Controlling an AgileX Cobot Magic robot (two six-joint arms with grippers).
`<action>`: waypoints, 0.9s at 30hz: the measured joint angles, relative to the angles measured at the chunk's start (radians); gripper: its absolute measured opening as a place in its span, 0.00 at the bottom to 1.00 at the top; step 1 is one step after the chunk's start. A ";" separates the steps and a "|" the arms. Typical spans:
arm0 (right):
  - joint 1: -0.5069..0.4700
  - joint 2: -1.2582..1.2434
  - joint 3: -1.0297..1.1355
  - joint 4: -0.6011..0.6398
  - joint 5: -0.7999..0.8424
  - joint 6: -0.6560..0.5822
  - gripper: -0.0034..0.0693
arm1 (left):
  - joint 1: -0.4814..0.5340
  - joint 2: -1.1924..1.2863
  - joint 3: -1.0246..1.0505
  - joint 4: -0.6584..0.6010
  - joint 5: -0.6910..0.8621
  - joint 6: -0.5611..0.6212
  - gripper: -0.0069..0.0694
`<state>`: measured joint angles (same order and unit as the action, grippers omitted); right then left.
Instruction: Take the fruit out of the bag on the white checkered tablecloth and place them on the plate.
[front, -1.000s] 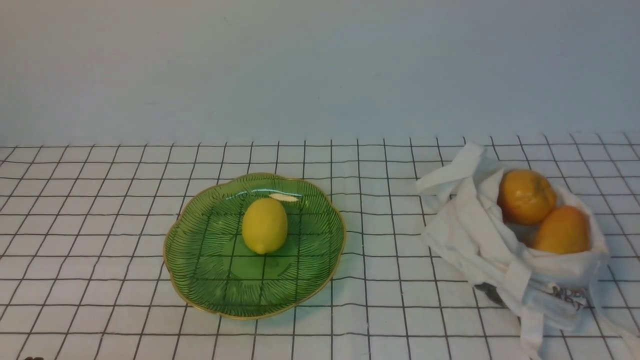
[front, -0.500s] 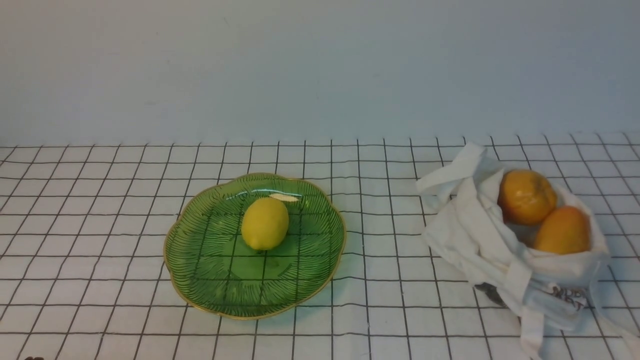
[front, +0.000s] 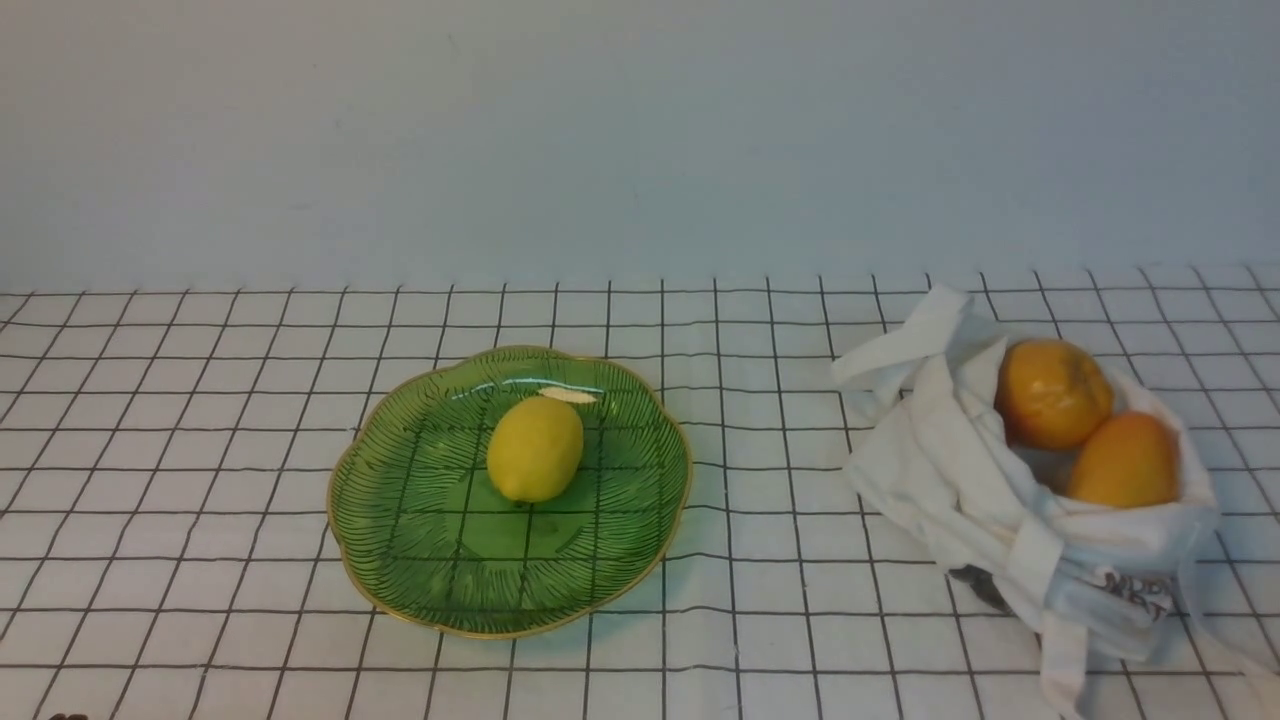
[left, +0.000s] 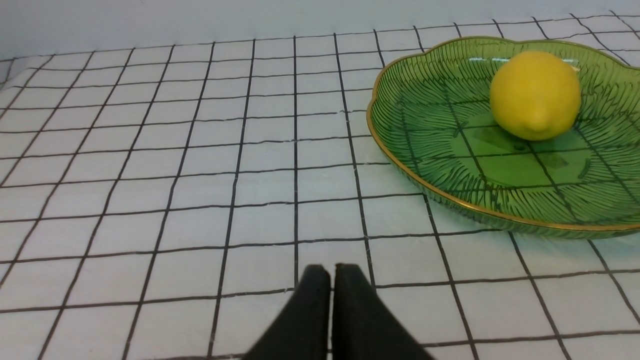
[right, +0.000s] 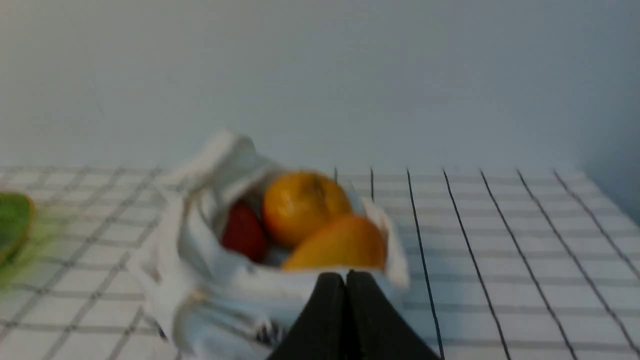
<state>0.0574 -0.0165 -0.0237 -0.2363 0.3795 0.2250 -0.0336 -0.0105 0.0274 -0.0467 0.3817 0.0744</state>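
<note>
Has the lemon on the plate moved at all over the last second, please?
Yes. The lemon has rolled slightly on the plate: its upper end now leans toward the bag side and reaches closer to the pale highlight on the glass.

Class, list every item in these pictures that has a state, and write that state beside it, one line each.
lemon: lying on the plate, free.
plate: flat on the checkered tablecloth, holding one fruit.
bag: slumped, mouth open.
round orange fruit: in the bag.
elongated orange fruit: in the bag, beside the round one.
red fruit: deeper in the bag.
left pincer: shut, empty.
right pincer: shut, empty.
</note>
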 joint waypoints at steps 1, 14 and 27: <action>-0.015 0.000 0.030 0.000 -0.002 0.000 0.03 | 0.000 0.000 0.000 0.000 0.000 0.000 0.08; -0.048 0.001 0.045 0.018 0.002 0.002 0.03 | 0.000 0.000 0.000 0.000 0.000 0.000 0.08; -0.049 0.001 0.045 0.018 0.003 0.002 0.03 | 0.000 0.000 0.000 0.000 0.000 0.000 0.08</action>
<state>0.0088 -0.0158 0.0215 -0.2183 0.3822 0.2273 -0.0336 -0.0105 0.0274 -0.0467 0.3817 0.0744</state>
